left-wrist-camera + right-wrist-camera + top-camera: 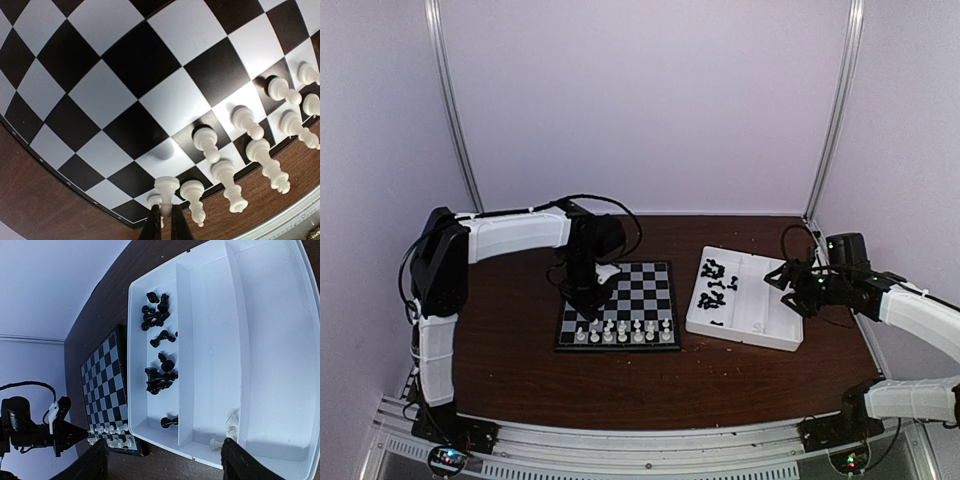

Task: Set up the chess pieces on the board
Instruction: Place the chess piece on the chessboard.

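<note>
Left wrist view: my left pincer (164, 212), closed on a small white plastic chess piece (166, 185), hangs over a corner of the flat black-and-pale chequered board (125, 75), the piece's base pointing at the bare square straight ahead.

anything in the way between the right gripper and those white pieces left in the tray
Nothing visible. The right gripper hangs open over the tray, and the white pieces lie in the middle compartment's end, uncovered. The black pieces are in the next compartment, behind a divider wall.
</note>
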### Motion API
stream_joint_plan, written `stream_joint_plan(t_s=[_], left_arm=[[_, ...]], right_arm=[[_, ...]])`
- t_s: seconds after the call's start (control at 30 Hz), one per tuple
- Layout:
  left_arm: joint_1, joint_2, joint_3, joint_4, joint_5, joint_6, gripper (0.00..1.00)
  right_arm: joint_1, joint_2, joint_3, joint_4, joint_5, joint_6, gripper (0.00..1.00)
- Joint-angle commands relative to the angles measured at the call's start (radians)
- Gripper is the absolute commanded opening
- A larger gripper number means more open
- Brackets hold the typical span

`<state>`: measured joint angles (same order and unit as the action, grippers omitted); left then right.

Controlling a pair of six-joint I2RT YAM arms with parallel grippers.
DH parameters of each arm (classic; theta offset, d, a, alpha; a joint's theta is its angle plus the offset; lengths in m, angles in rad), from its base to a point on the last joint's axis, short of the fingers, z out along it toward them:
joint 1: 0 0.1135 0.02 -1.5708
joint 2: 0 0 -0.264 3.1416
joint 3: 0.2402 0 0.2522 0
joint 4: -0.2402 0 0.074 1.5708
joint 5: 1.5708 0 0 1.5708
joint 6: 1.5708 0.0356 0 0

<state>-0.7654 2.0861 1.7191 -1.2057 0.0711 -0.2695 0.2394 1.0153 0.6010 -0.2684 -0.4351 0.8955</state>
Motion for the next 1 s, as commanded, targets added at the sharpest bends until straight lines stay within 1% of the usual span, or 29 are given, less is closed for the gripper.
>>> stream_joint_plan(t_s=[0.0,0.27,0.43,0.97], left_arm=[[0.009,0.019,0.033,-0.014,0.006,0.024,0.0],[0.009,0.029,0.035,-0.019,0.036,0.034,0.0],[0.009,0.037,0.043,-0.047,0.028,0.038,0.0],[0.009,0.075,0.058,-0.047,0.046,0.043,0.0]], right_arm=[[-0.009,-0.016,-0.019,0.007,-0.01,-0.006,0.76],[-0.009,-0.002,-0.022,0.023,-0.017,0.002,0.76],[-0.009,0.007,-0.02,0.034,-0.023,0.004,0.76],[-0.011,0.011,-0.026,0.042,-0.029,0.009,0.76]])
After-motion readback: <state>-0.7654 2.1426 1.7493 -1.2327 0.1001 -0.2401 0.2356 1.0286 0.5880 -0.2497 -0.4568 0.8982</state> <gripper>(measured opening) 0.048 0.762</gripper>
